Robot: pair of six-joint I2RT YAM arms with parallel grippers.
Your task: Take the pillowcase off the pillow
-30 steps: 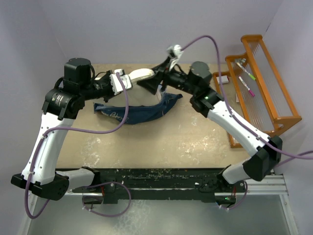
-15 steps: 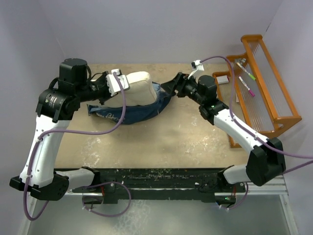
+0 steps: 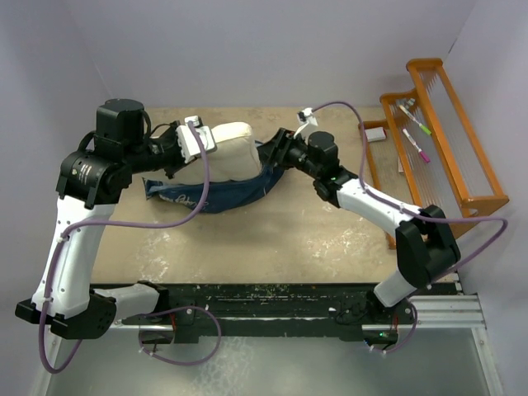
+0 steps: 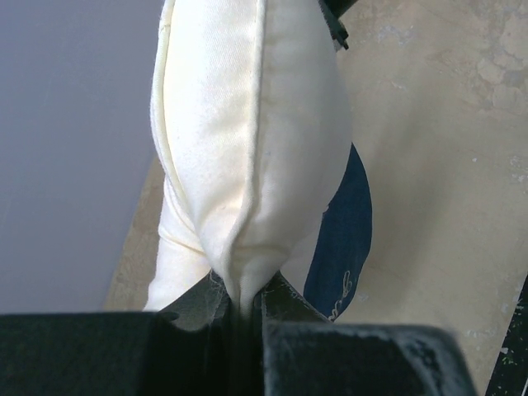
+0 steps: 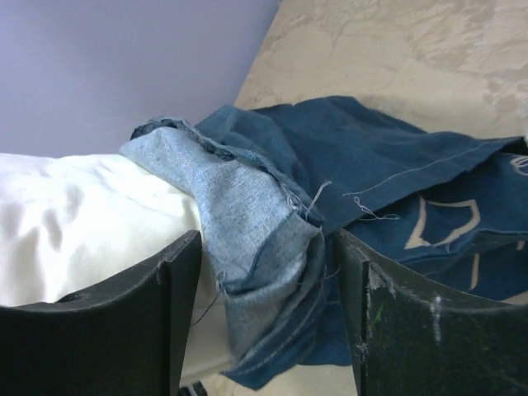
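The cream pillow (image 3: 229, 147) is held up off the table at the back, and my left gripper (image 3: 198, 140) is shut on its corner seam. In the left wrist view the pillow (image 4: 247, 124) rises straight out of that gripper (image 4: 243, 301). The navy pillowcase (image 3: 223, 191) hangs under and to the right of the pillow, mostly pulled off, with its white script showing. My right gripper (image 3: 276, 153) sits at the case's right end. Seen from the right wrist, it (image 5: 268, 297) stands open around the bunched hem of the pillowcase (image 5: 379, 157), next to the pillow (image 5: 82, 214).
An orange wire rack (image 3: 437, 140) with coloured markers (image 3: 417, 136) stands along the table's right edge, and a small white item (image 3: 377, 133) lies beside it. Purple walls close in the back and the left. Bare tabletop (image 3: 280, 239) lies in front of the pillowcase.
The right gripper drew back to the right from the pillow, then returned left to the pillowcase's bunched end. The left arm shifted the pillow slightly left, and the case sagged lower.
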